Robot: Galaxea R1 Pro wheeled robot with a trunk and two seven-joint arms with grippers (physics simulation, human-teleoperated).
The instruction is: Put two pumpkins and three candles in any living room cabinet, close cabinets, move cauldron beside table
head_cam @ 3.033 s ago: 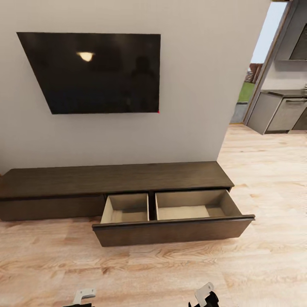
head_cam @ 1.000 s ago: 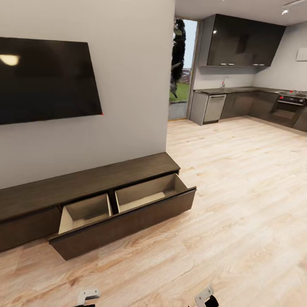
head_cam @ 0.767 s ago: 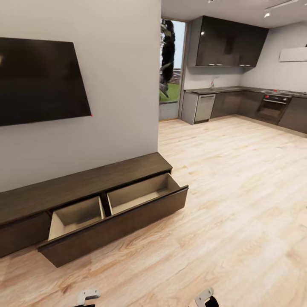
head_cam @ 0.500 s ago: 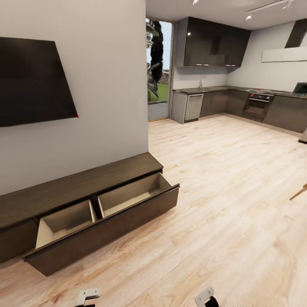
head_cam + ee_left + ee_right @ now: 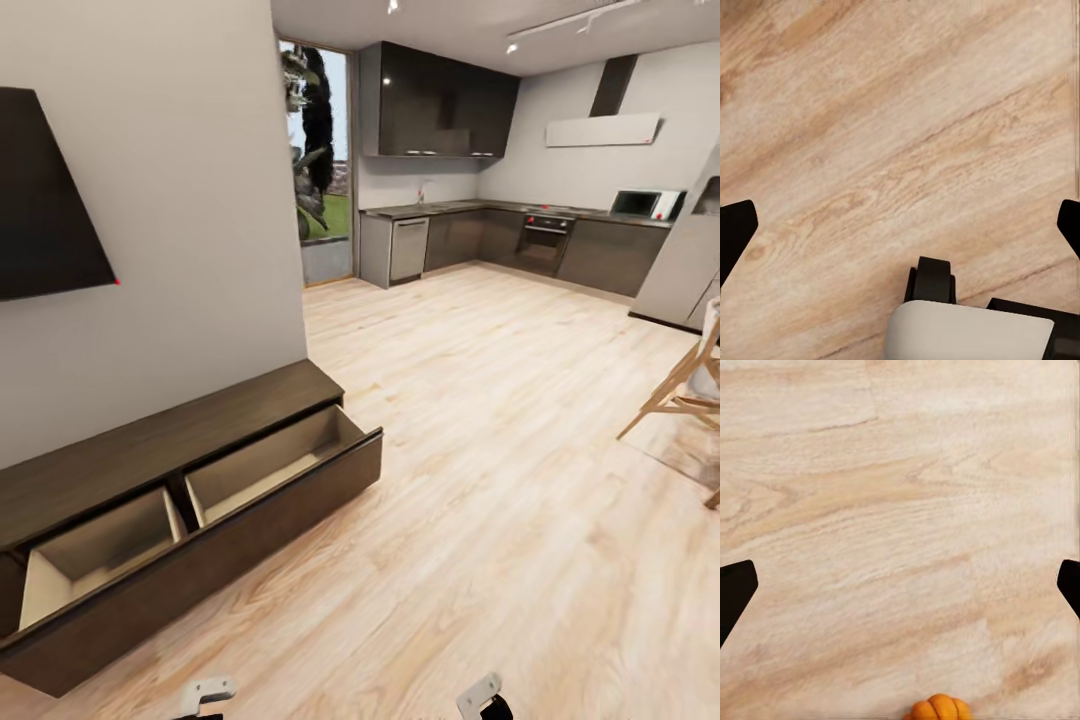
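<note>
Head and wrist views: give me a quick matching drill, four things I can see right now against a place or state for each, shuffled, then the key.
Things
1. cabinet drawer
2. pumpkin
3. television
4. wooden chair

Places or states
A. mounted on the white wall
B. pulled open, pale inside, nothing in it
C. at the right edge of the head view, partly cut off
D. on the bare floor in the right wrist view

Pairs: 1-B, 2-D, 3-A, 4-C
</note>
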